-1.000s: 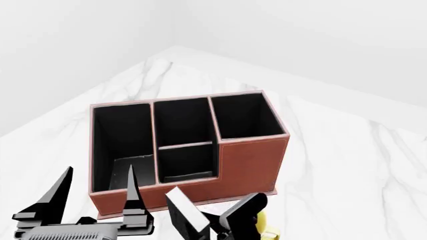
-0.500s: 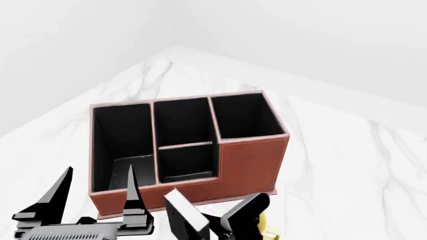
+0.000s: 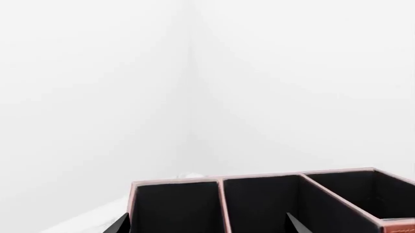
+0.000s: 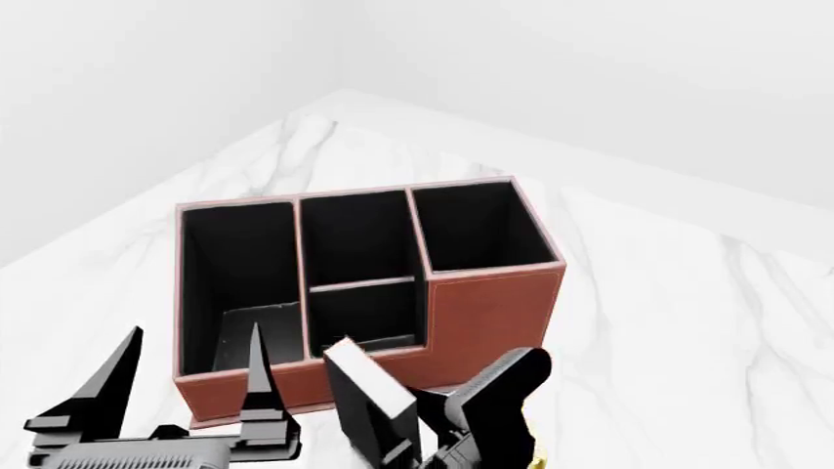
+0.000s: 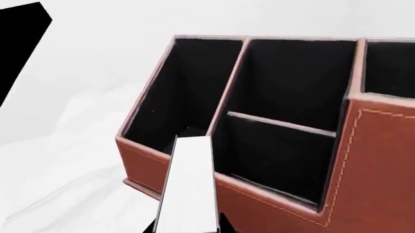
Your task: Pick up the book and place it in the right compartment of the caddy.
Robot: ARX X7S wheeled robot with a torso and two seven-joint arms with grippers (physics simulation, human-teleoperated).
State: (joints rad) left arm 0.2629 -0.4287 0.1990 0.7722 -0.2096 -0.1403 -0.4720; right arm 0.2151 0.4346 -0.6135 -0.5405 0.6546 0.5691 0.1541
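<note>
The right hand (image 4: 437,430) is gripping the book (image 4: 371,401), its fingers closed across the covers, and holding it just in front of the caddy (image 4: 489,318), near the low step of the divided middle section. The right compartment (image 4: 479,227) is standing empty beyond the tallest front wall. The left hand (image 4: 189,376) is hanging with fingers spread and nothing between them, in front of the caddy's long narrow end section.

The book is appearing as a stiff, compact hardcover, judged moderately light and not fragile; its smooth covers may be slippery, so a grip across the two covers, as seen here, looks suitable. In the right wrist view the white page edge of the book is facing the camera.

The tall front wall is forming the main edge to clear. The marble counter (image 4: 678,322) beside the caddy's right end is offering open room.
</note>
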